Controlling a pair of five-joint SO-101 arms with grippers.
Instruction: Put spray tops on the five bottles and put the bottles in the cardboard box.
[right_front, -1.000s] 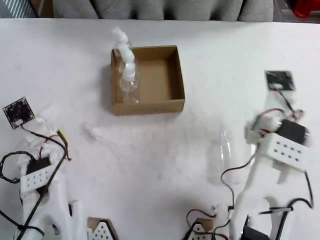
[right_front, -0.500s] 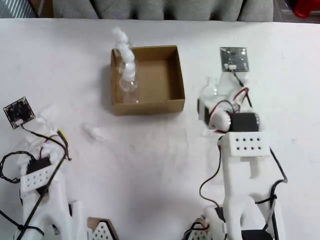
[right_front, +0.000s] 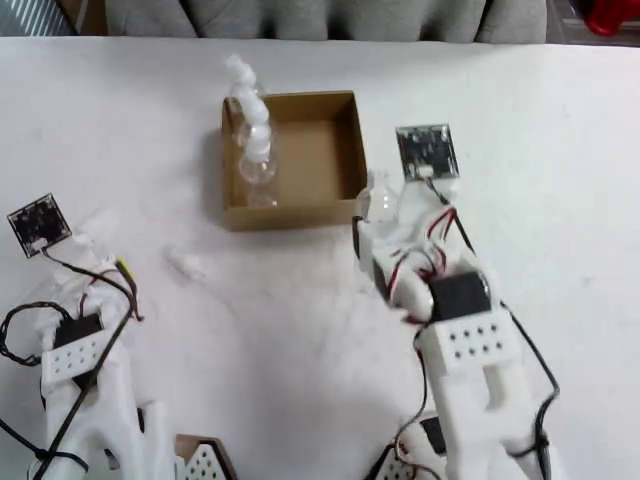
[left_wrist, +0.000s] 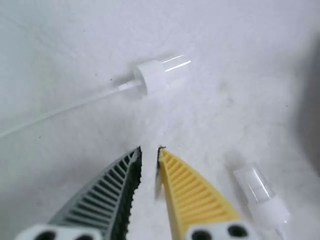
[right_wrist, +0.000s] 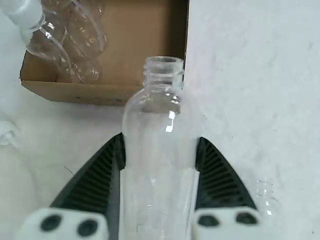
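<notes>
Cardboard box (right_front: 345, 150) stood open on the white table (right_front: 520, 80), and everything else is placed from it. Against its left wall, inside, stood a row of clear bottles (right_front: 255, 150) already wearing white spray tops; the right wrist view caught them in the box's near-left corner (right_wrist: 70, 40). Just outside the box's right-front corner, the right gripper (right_wrist: 160, 142) pinched a clear bottle (right_wrist: 160, 115) by its body, one black finger on each side, the bottle's threaded neck bare and open and pointing towards the box's front wall (right_wrist: 95, 92). From above, that bottle (right_front: 383, 195) sat almost touching the box's right wall. Well away from the box, off its left-front corner, the left gripper (left_wrist: 149, 151) hung over the table with its grey and yellow fingers pressed nearly together on nothing. One spray top (left_wrist: 152, 77) with a thin dip tube lay just beyond the tips, and a second spray top (left_wrist: 260, 192) lay beside the yellow finger.
</notes>
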